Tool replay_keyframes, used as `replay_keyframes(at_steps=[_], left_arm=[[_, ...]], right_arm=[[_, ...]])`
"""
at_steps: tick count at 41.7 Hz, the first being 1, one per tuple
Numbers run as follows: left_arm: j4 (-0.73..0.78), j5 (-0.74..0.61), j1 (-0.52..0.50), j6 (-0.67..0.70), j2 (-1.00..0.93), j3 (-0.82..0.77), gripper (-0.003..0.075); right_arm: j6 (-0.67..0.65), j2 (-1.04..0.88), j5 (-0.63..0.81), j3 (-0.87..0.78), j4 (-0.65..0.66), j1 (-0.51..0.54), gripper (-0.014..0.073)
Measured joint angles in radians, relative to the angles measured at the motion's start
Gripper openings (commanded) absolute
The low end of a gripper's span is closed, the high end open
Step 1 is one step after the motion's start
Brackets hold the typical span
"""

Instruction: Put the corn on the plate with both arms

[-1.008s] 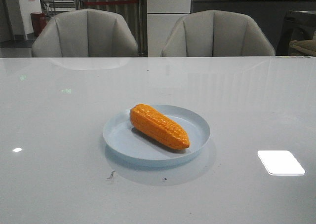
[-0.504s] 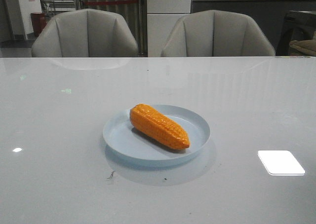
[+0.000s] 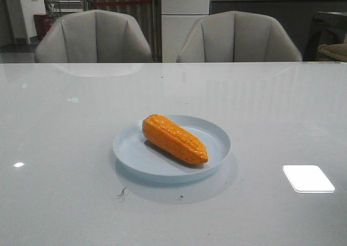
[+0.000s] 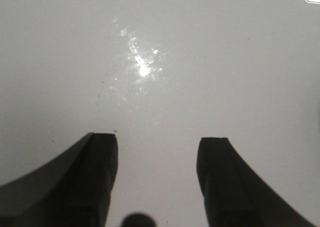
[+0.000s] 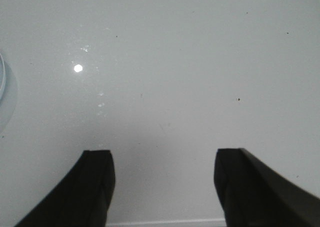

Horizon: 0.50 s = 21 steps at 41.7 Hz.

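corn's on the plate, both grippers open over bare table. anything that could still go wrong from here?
1. The corn lies diagonally, its narrow tip near the rim of the plate; it is round and glossy, so a bump might roll it out.
2. The plate's edge shows in the right wrist view, so the right gripper is probably close by; a careless move toward it could nudge the plate.
3. The left gripper hangs open over the glossy table; descending could scrape it.

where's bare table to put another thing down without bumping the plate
Bare table runs left of the plate, right of it around the bright light reflection, and behind it toward the chairs. Only the centre is taken: the corn lies diagonally inside the plate.
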State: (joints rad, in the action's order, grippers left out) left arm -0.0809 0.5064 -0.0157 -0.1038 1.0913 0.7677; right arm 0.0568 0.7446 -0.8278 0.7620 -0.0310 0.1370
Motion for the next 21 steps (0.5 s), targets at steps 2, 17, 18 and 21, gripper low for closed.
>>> replay_keyframes(at_steps=[2,17,18,21], left_arm=[[0.001,0.0,0.0,0.0,-0.034,0.0,0.0282],[0.002,0.0,0.0,0.0,-0.417,-0.033,0.0088],[0.002,0.0,0.0,0.0,-0.453,-0.039,0.0088],[0.004,0.0,0.0,0.0,-0.539,-0.06,0.0089]], right_arm=[[0.0,0.0,0.0,0.0,0.0,0.0,0.0535],[0.0,0.0,0.0,0.0,0.0,0.0,0.0535],[0.0,0.0,0.0,0.0,0.0,0.0,0.0535],[0.0,0.0,0.0,0.0,0.0,0.0,0.0535]])
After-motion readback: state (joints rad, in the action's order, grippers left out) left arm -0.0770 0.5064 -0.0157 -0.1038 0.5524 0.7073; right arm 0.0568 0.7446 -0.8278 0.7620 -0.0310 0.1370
